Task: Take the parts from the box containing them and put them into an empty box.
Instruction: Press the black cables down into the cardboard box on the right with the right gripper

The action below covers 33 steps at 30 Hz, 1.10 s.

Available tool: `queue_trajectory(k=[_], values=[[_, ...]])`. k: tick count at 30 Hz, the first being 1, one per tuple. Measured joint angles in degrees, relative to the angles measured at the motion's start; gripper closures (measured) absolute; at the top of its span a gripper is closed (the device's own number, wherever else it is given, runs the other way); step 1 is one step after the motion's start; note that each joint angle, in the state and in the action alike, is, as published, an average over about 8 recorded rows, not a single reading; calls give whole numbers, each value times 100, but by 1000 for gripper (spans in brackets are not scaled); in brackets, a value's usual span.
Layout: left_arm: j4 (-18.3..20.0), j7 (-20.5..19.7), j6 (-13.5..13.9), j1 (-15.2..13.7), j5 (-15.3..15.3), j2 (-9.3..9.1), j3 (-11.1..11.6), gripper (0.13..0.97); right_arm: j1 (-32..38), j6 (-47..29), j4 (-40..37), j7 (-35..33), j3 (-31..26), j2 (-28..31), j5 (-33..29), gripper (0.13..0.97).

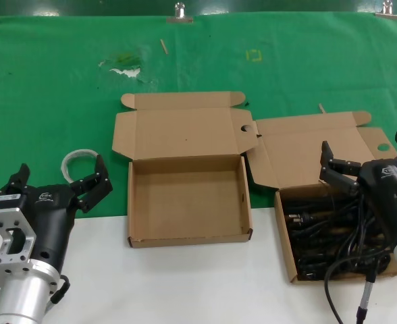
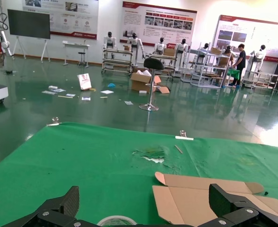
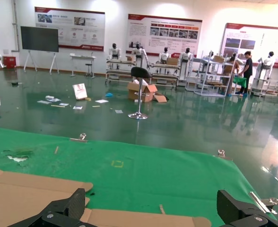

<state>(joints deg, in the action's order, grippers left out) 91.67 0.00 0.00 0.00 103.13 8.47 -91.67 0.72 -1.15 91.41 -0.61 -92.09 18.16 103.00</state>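
Note:
The parts, black power cords [image 1: 323, 233], lie tangled in the brown box [image 1: 284, 233] at the right, its lid [image 1: 300, 152] folded back. Over that box's far edge hovers my right gripper [image 1: 364, 145], open and holding nothing. In the right wrist view its gripper [image 3: 152, 203] looks out over the lid [image 3: 30, 196] and the green cloth. The empty box [image 1: 139, 202] stands in the middle with its dotted lid [image 1: 185, 131] open. My left gripper [image 1: 62, 170] waits open at the left near the table's front. The left wrist view shows this gripper [image 2: 146, 204] facing the empty box's lid [image 2: 200, 201].
A clear tape ring [image 1: 77, 160] lies on the green cloth [image 1: 63, 88] between the left fingers, also seen as the ring [image 2: 116, 221]. A black cable with a metal tip [image 1: 365, 297] hangs off the right arm over the white table front [image 1: 185, 283].

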Motion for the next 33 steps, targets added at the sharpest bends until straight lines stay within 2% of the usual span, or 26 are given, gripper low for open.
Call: queue_trajectory(k=[21, 30, 33], values=[[0, 0, 0, 0, 0, 0, 0, 133, 0, 0, 0, 0, 0, 0, 0, 129], [0, 0, 0, 0, 0, -1, 0, 183, -25, -97, 37, -79, 45, -39, -28, 129], [-1, 0, 0, 0, 0, -2, 0, 227, -42, -169, 71, -135, 60, -52, -50, 129]])
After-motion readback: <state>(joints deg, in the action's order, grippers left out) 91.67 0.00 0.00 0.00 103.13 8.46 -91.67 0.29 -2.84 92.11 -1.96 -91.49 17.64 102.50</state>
